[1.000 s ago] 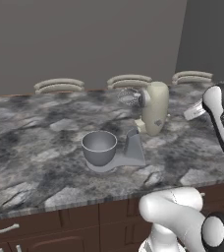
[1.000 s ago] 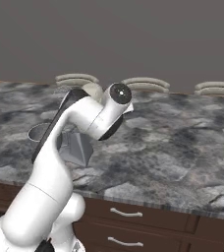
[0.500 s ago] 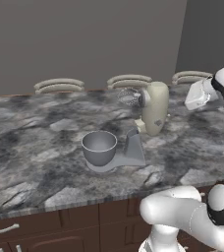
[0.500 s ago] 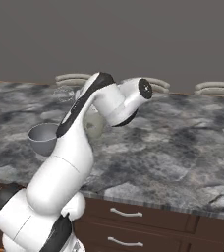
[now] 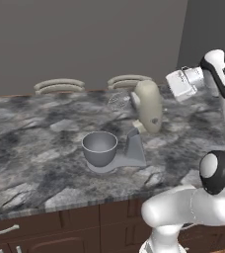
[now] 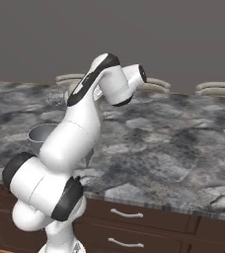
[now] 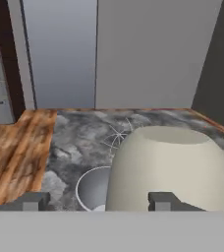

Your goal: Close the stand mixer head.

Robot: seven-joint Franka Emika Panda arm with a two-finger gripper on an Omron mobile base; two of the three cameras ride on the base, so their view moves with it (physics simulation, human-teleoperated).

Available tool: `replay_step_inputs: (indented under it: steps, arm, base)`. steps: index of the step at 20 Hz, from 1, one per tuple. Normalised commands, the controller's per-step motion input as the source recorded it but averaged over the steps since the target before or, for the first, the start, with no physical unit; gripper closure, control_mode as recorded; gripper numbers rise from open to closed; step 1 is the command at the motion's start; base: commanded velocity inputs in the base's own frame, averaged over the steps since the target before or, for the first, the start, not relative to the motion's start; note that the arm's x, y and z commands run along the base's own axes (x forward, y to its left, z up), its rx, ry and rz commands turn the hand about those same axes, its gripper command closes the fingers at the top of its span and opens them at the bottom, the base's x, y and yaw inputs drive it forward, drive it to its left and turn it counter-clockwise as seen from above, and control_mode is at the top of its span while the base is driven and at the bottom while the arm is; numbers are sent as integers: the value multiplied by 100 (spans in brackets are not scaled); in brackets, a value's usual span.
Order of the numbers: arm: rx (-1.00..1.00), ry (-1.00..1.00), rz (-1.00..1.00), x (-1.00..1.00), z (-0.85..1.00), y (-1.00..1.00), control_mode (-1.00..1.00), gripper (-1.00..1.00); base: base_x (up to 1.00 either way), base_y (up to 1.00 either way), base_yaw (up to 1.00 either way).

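Mixer head [image 5: 149, 105] tilted up on grey stand [image 5: 134, 148], whisk [image 5: 117, 102] pointing out over counter [image 5: 45, 133], above & behind bowl [image 5: 99, 147]. Not closed yet. Gripper [image 7: 99, 201] spread apart, nothing held, pushing at head's upper end, head starting to tip down. Left: keep pushing head down until whisk sits in bowl.
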Motion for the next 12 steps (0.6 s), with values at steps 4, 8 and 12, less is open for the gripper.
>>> replay_step_inputs:
  steps: [4, 8, 12]
  arm:
    - [-5, 0, 49, 46, -78, 100, -100, -100]
    - [-18, -7, 43, 28, -100, 100, -100, -100]
    - [-30, -20, 28, 17, -88, 100, -100, -100]
  base:
    - [0, 0, 0]
    - [0, 0, 0]
    - [0, 0, 0]
